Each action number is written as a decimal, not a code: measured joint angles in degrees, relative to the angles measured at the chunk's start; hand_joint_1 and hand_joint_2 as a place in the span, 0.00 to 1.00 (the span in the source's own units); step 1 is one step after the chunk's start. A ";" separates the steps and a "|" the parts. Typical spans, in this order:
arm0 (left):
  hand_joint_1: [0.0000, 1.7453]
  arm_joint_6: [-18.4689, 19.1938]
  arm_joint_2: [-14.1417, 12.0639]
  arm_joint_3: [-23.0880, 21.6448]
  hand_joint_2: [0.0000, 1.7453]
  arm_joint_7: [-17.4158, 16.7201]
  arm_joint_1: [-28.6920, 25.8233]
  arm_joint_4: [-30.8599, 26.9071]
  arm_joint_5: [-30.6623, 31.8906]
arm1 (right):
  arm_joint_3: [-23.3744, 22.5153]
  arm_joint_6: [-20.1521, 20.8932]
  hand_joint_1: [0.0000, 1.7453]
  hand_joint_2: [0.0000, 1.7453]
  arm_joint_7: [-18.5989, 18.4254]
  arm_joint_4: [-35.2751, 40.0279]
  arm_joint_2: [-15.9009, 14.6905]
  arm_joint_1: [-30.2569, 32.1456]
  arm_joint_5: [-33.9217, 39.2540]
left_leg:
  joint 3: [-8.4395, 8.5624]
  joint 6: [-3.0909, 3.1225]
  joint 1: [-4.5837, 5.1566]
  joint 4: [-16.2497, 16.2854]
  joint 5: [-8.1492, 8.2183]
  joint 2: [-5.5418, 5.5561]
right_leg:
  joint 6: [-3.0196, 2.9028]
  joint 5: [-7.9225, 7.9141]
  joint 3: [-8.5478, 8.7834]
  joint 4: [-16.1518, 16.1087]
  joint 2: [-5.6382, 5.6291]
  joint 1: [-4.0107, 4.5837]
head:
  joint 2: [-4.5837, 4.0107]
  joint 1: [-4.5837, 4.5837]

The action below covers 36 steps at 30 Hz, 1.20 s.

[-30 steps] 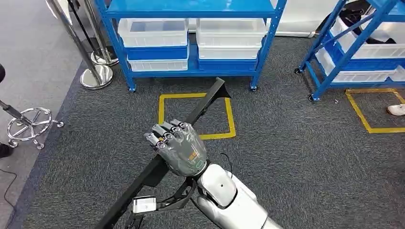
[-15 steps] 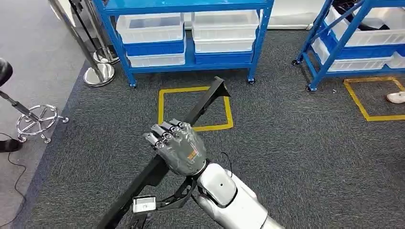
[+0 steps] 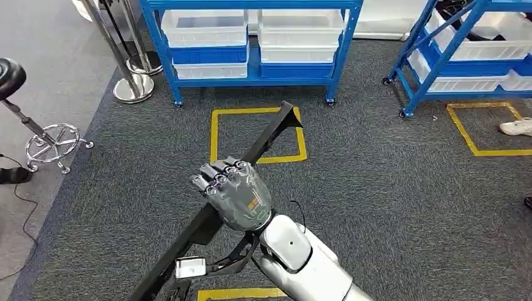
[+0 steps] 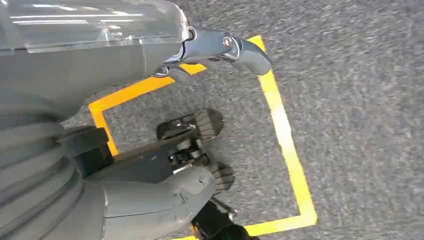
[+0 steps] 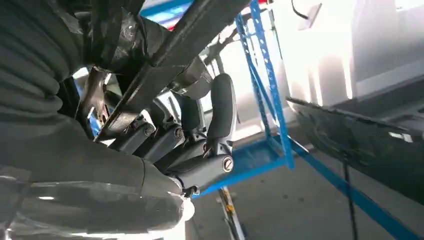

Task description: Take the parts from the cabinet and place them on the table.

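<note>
A long black bar-shaped part (image 3: 271,133) slants from the lower left up toward the middle of the head view, above the carpet. My right hand (image 3: 233,194) grips it about halfway along, fingers wrapped round it. In the right wrist view the same part (image 5: 175,55) crosses the picture with the right hand (image 5: 192,135) curled under it. My left hand (image 4: 205,47) hangs over the floor, its thumb and fingers apart and holding nothing.
A blue rack with white bins (image 3: 251,37) stands ahead, a second blue rack (image 3: 452,56) at the right. A yellow taped square (image 3: 213,135) marks the dark carpet. A stool (image 3: 37,132) and stanchion bases (image 3: 133,88) stand left. A person's shoe (image 3: 516,127) is at the right edge.
The whole view has shifted as the camera moved: the stool has come further into the picture and yellow tape now shows at the bottom edge. My right hand still holds the part the same way.
</note>
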<state>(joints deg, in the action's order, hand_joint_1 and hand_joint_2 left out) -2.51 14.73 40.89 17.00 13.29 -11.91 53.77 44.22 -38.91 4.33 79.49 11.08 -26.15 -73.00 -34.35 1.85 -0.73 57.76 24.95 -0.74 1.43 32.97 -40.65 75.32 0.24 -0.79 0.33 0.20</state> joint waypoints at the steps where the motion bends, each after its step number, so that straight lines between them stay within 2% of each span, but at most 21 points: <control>1: 0.00 -0.07 0.00 0.00 1.00 0.02 -0.02 0.00 0.00 | 0.00 0.00 1.00 1.00 0.00 0.02 0.00 0.02 0.44 | -0.77 -0.16 -0.02 0.39 -0.29 0.00 | -0.04 -2.21 2.47 -3.11 0.01 -0.13 | 0.00 0.00; 2: 0.00 -0.13 0.00 0.00 1.00 0.07 -0.01 0.00 0.00 | 0.00 0.00 1.00 1.00 0.00 0.02 0.02 0.01 0.81 | -1.39 -0.40 -0.06 0.78 -0.51 0.05 | -0.12 -3.88 5.86 -7.84 0.02 -0.20 | 0.00 0.00; 4: 0.00 -0.15 0.00 0.00 1.00 0.13 0.02 0.00 0.00 | 0.00 -0.02 1.00 1.00 0.00 0.04 0.09 0.00 1.00 | -2.31 -1.12 0.25 1.44 -0.96 0.18 | -0.31 -2.00 11.03 -15.89 -0.11 0.06 | 0.00 -0.02; 7: 0.00 -0.35 0.00 0.00 1.00 0.35 -0.02 0.00 -0.20 | 0.00 0.04 1.00 1.00 0.02 0.02 0.11 0.00 2.65 | -2.45 -2.39 0.08 1.01 -2.09 0.11 | -1.32 -2.67 10.02 -15.92 -0.36 0.45 | 0.00 0.04; 8: 0.00 -0.48 0.00 0.00 1.00 0.53 -0.08 0.00 -0.22 | 0.00 0.09 1.00 1.00 0.07 0.02 0.09 0.04 3.59 | -2.65 -2.82 0.02 0.96 -2.36 0.14 | -2.12 -3.24 9.85 -16.37 -0.34 0.26 | 0.00 -0.02; 9: 0.00 -0.54 -0.02 0.00 1.00 0.70 -0.10 0.00 -0.28 | 0.00 0.20 1.00 1.00 0.13 0.02 0.13 0.03 4.50 | -3.20 -3.04 -0.23 1.71 -1.21 0.23 | -2.74 -3.82 9.57 -16.55 -0.11 0.13 | 0.00 0.00; 10: 0.00 -0.57 -0.02 0.02 1.00 0.92 -0.21 0.00 -0.33 | 0.00 0.54 1.00 1.00 0.48 0.04 0.22 0.03 5.39 | -4.07 -3.23 -0.23 4.01 1.65 0.25 | -3.28 -4.27 9.02 -16.56 -0.09 0.14 | 0.00 0.04; 12: 0.00 -0.57 -0.02 0.02 1.00 1.03 -0.35 0.00 -0.28 | 0.00 1.14 1.00 1.00 1.12 0.04 0.20 0.07 5.72 | -6.68 -3.53 -0.29 12.01 7.16 0.25 | -3.66 -5.05 8.03 -16.54 -0.08 0.35 | 0.00 0.02; 14: 0.00 -0.50 -0.02 0.02 1.00 1.03 -0.48 0.00 0.02 | 0.00 1.20 1.00 1.00 1.66 0.04 0.02 0.23 3.87 | -8.19 -3.59 -0.28 18.28 8.77 0.25 | -3.78 -5.80 6.89 -16.41 -0.10 0.68 | 0.00 0.02; 16: 0.00 -0.48 -0.04 0.00 1.00 1.01 -0.51 0.00 0.22 | 0.00 2.82 1.00 1.00 1.99 0.04 -0.20 0.20 3.06 | -4.56 -3.11 -0.19 14.13 5.86 0.28 | -3.73 -6.30 6.17 -16.27 -0.15 1.03 | 0.00 0.02; 18: 0.00 -0.48 -0.07 0.00 1.00 1.03 -0.35 0.00 0.26 | 0.00 3.30 1.00 1.00 2.14 0.11 -0.26 0.15 3.06 | 1.99 -1.99 0.26 4.12 2.80 0.36 | -3.63 -6.52 6.01 -16.17 -0.16 1.28 | 0.00 0.02; 19: 0.00 -0.48 -0.18 0.00 1.00 1.03 -0.22 -0.02 0.26 | 0.00 3.43 1.00 1.00 2.19 0.24 -0.31 0.08 3.06 | 3.96 -1.29 0.48 0.82 3.93 0.35 | -3.36 -6.70 5.81 -16.13 -0.08 1.50 | 0.00 0.00; 23: 0.00 -0.44 -0.17 -0.02 1.00 1.12 -0.30 -0.02 0.22 | 0.02 3.74 1.00 1.00 2.32 0.39 -0.42 -0.15 3.74 | 4.13 -0.46 0.97 -0.73 2.80 0.34 | -1.80 -7.81 5.65 -16.51 0.03 1.09 | 0.00 0.02; 24: 0.00 -0.44 -0.04 -0.04 1.00 1.20 -0.29 -0.02 0.17 | 0.02 3.96 1.00 1.00 2.54 0.50 -0.44 -0.14 4.72 | 4.44 -0.03 0.06 -1.78 2.00 0.00 | -1.60 -7.40 5.51 -16.30 -0.03 1.25 | 0.00 0.02; 26: 0.00 -0.35 -0.02 -0.02 1.00 1.49 0.06 -0.02 0.00 | 0.02 4.46 1.00 1.00 2.91 0.66 -0.59 -0.59 6.95 | 4.00 0.54 0.18 -2.20 1.29 -0.36 | -0.87 -3.99 3.58 -12.19 -0.25 0.96 | 0.00 0.00; 28: 0.00 -0.24 -0.02 -0.04 1.00 1.55 -0.07 -0.02 0.00 | 0.02 4.81 1.00 1.00 3.17 0.66 -0.88 -0.57 8.02 | 3.43 0.56 0.20 -2.08 1.09 -0.92 | -0.23 0.14 -0.15 -3.56 -0.25 0.42 | 0.00 0.00; 30: 0.00 -0.13 -0.02 -0.02 1.00 1.55 -0.20 -0.02 0.04 | 0.02 5.07 1.00 1.00 3.45 0.66 -1.27 -0.57 8.33 | 2.79 0.41 0.11 -1.60 0.95 -1.62 | 0.32 0.30 -1.49 -0.29 -0.20 -0.03 | 0.00 0.00; 33: 0.00 -0.04 0.02 -0.07 1.00 1.73 -0.11 -0.02 0.15 | 0.09 5.05 1.00 1.00 3.58 0.68 -1.44 -0.65 8.76 | 2.16 -0.23 -0.21 -0.32 1.38 -2.81 | 0.82 -5.96 5.09 -11.82 1.21 -0.69 | 0.00 0.00; 34: 0.00 -0.06 0.00 -0.07 1.00 1.84 -0.11 -0.02 0.13 | 0.15 5.05 1.00 1.00 3.63 0.81 -1.44 -0.77 8.89 | 1.94 -0.70 -0.15 0.22 1.68 -3.13 | 0.81 -5.54 6.65 -15.24 3.56 -0.45 | 0.00 0.00; 35: 0.00 -0.06 -0.06 -0.07 1.00 1.90 -0.03 -0.02 0.09 | 0.28 5.05 1.00 1.00 3.76 0.92 -1.44 -0.92 8.94 | 1.56 -1.14 0.28 0.92 1.96 -3.42 | -0.09 -5.65 6.47 -15.56 3.83 0.18 | 0.00 0.04; 36: 0.00 -0.06 -0.07 -0.07 1.00 1.97 -0.02 -0.02 0.04 | 0.37 5.05 1.00 1.00 3.85 1.01 -1.44 -0.91 9.00 | 1.50 -1.42 0.32 0.84 1.88 -3.77 | -0.69 -5.66 6.15 -15.26 2.87 0.08 | 0.00 0.11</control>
<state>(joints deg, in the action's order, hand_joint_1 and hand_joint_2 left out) -2.58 14.67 40.83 18.97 13.27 -11.93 53.81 44.59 -33.86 8.17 80.50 9.64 -27.06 -64.00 -32.86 0.43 -0.41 58.60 26.83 -4.51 0.74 27.30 -34.50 60.05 3.11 -0.71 0.33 0.31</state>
